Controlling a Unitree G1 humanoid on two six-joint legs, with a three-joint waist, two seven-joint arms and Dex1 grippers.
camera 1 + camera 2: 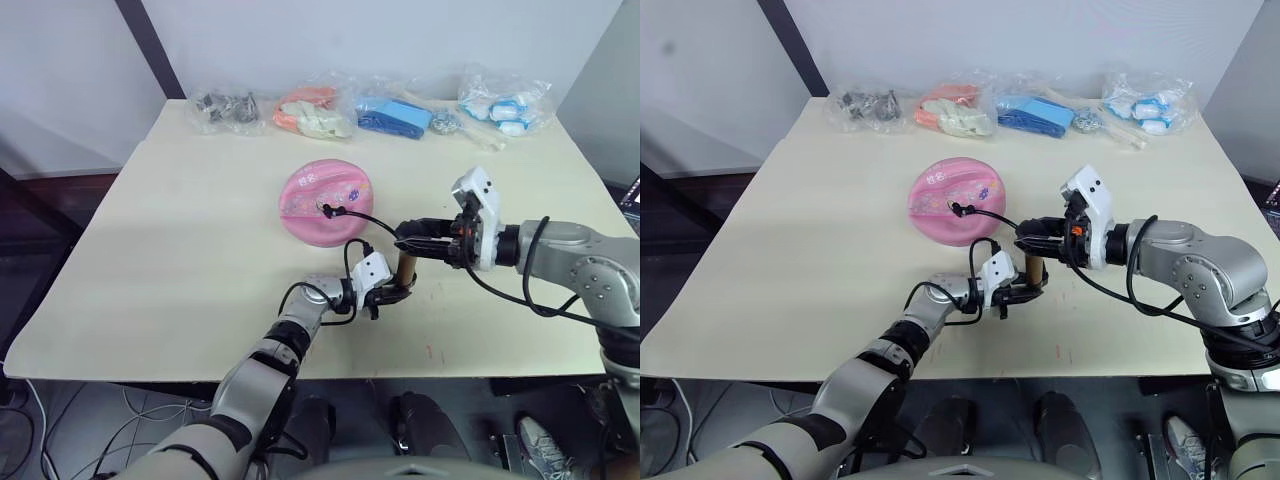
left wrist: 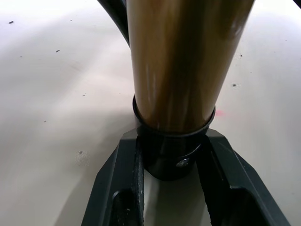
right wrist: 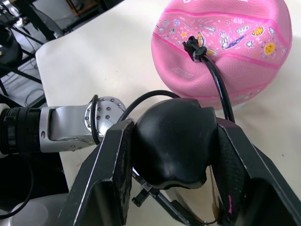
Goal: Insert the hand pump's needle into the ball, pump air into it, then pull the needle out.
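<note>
The pink ball (image 1: 325, 203) lies mid-table, looking flattened. The pump's thin black hose (image 1: 372, 222) ends in a black tip (image 3: 195, 47) seated on the ball's valve; the needle itself is hidden there. The hand pump (image 1: 405, 268) stands upright in front of the ball. My left gripper (image 1: 385, 292) is shut on its black bottom cap (image 2: 171, 157), under the gold barrel (image 2: 178, 61). Above, my right gripper (image 1: 415, 240) is shut on the black handle (image 3: 174, 141), with one finger (image 3: 106, 179) on each side.
Several clear plastic bags line the far edge of the cream table (image 1: 180, 250): dark metal parts (image 1: 225, 108), orange and white items (image 1: 315, 110), blue items (image 1: 395, 115), and blue-white items (image 1: 505, 100). A cable (image 1: 500, 290) loops off my right forearm.
</note>
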